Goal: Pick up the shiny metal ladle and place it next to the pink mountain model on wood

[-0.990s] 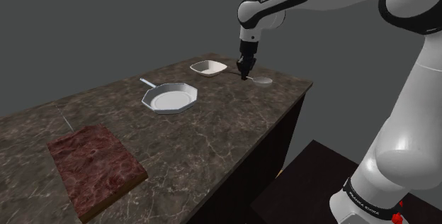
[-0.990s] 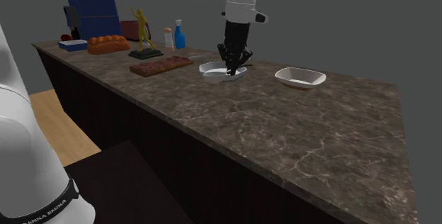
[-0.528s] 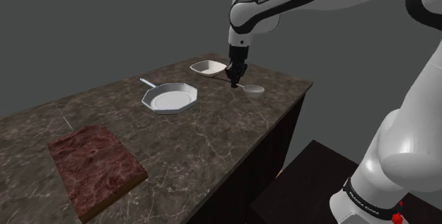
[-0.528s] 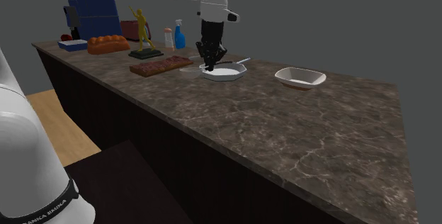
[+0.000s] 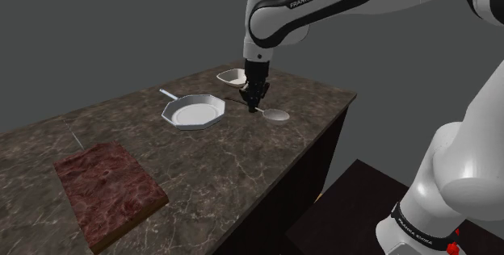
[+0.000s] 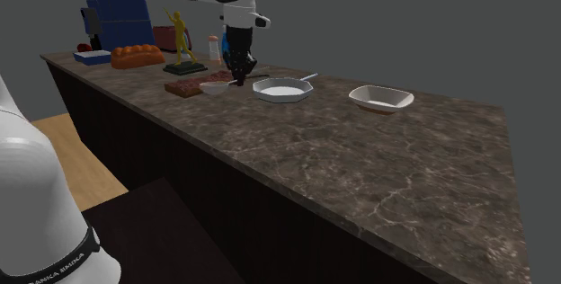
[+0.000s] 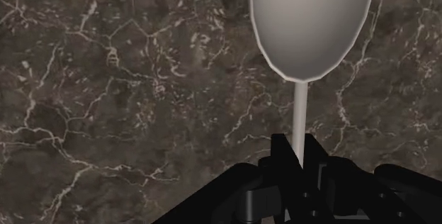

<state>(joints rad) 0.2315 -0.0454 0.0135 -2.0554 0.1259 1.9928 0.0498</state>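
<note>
My gripper (image 5: 254, 102) is shut on the thin handle of a pale grey ladle (image 5: 276, 116), whose bowl sticks out sideways just over the dark marble counter. In the wrist view the fingers (image 7: 282, 160) clasp the ladle (image 7: 312, 20) at its handle, bowl ahead of them. Seen from the second exterior view, the gripper (image 6: 238, 77) carries the ladle (image 6: 214, 86) in line with, but still well short of, the reddish-pink rocky slab on a wooden base (image 6: 205, 83). That slab (image 5: 109, 193) lies near the counter's front left in the shoulder view, far from the gripper.
A pale frying pan (image 5: 194, 111) sits just left of the gripper in the shoulder view, and a white square bowl (image 5: 234, 76) behind it. A yellow figurine (image 6: 182, 39), spray bottle (image 6: 228, 44), bread loaf (image 6: 137, 55) and blue appliance (image 6: 117, 17) stand further along the counter.
The gripper has carried the ladle from beside the white bowl toward the shoulder view's left, closer to the reddish slab.
</note>
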